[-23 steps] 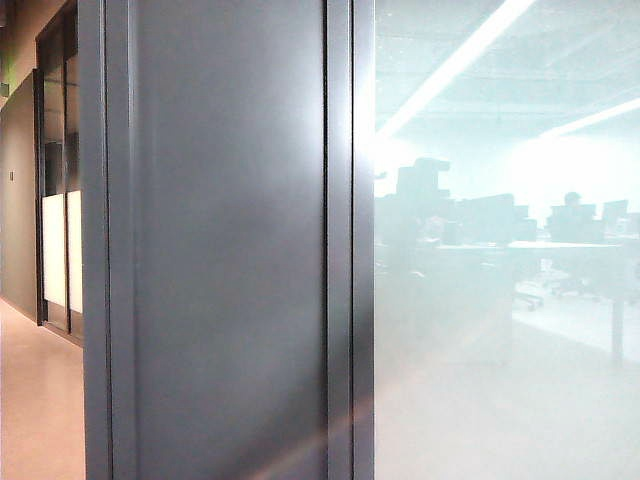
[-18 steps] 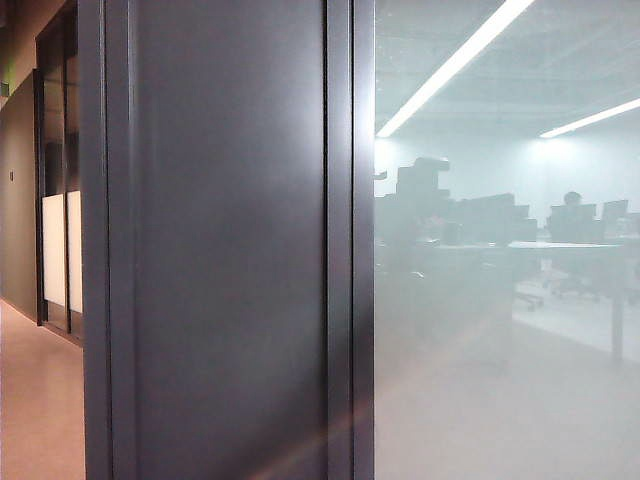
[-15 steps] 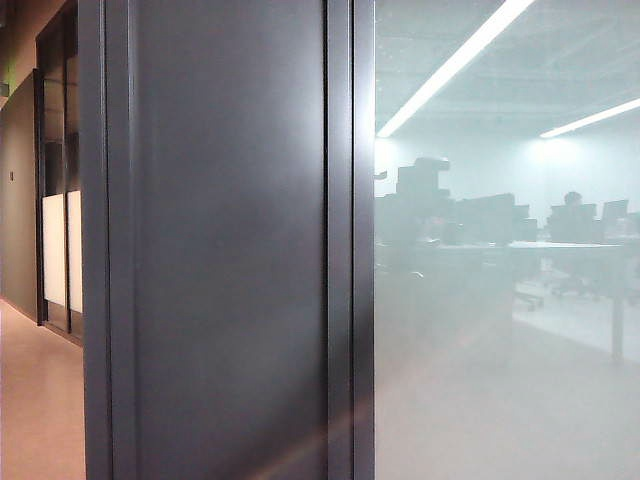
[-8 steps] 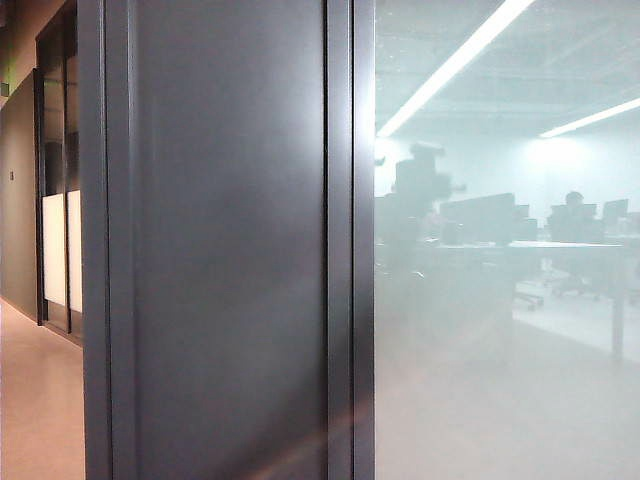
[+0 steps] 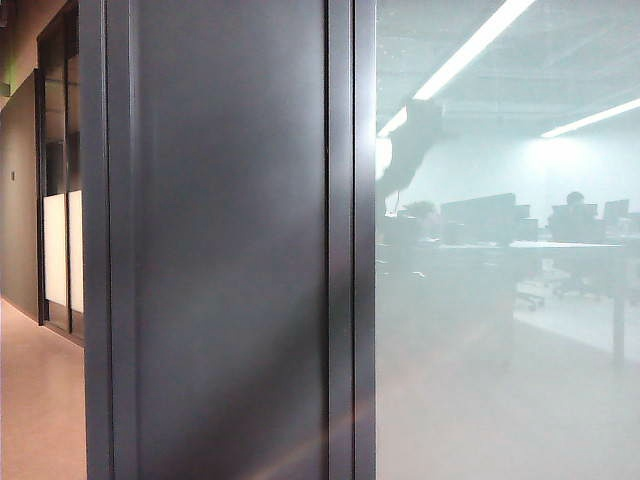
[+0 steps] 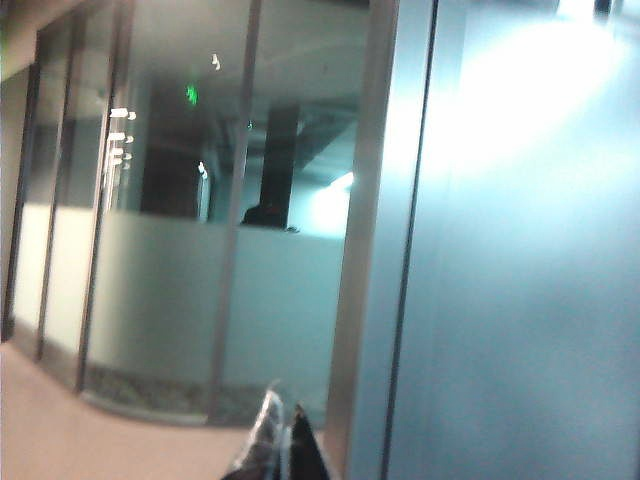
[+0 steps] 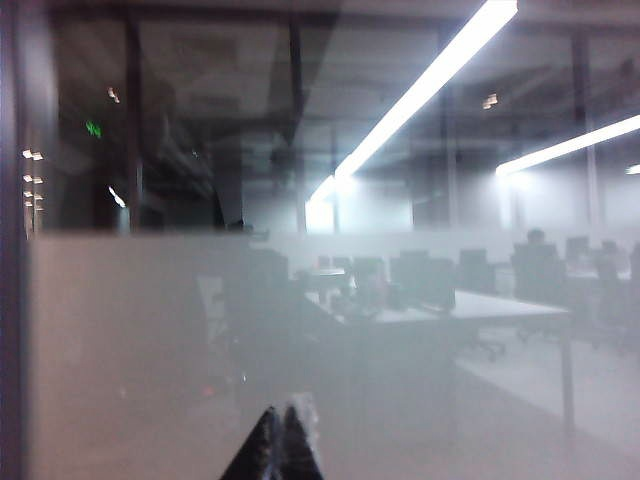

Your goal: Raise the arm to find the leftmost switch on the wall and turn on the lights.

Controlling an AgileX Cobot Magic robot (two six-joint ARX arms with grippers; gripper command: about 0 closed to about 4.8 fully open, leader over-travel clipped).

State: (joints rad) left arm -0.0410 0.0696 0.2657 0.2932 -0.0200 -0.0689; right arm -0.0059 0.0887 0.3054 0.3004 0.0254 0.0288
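The wall (image 5: 230, 250) fills the middle of the exterior view as a plain grey panel between narrow metal strips (image 5: 341, 240). No switch shows anywhere on it, in any view, so where the leftmost switch lies cannot be told from here.

The arm (image 5: 410, 150) appears only as a hazy dark shape in the frosted glass (image 5: 500, 350) just beside the wall's strip, its blocky head up near the ceiling light (image 5: 460, 60) and above the dim row of monitors (image 5: 480, 215).

The left fingers (image 6: 283, 445) sit with tips pressed together, holding nothing, and point toward the wall's edge strip (image 6: 375, 260), with the grey panel just to one side. The right fingers (image 7: 283, 440) are likewise closed and empty, but face the frosted glass with the office desk (image 7: 440, 310) behind it.

So the left arm looks nearer the wall and better placed to search it. The coming move probably depends on finding the switch first, likely higher on the panel.
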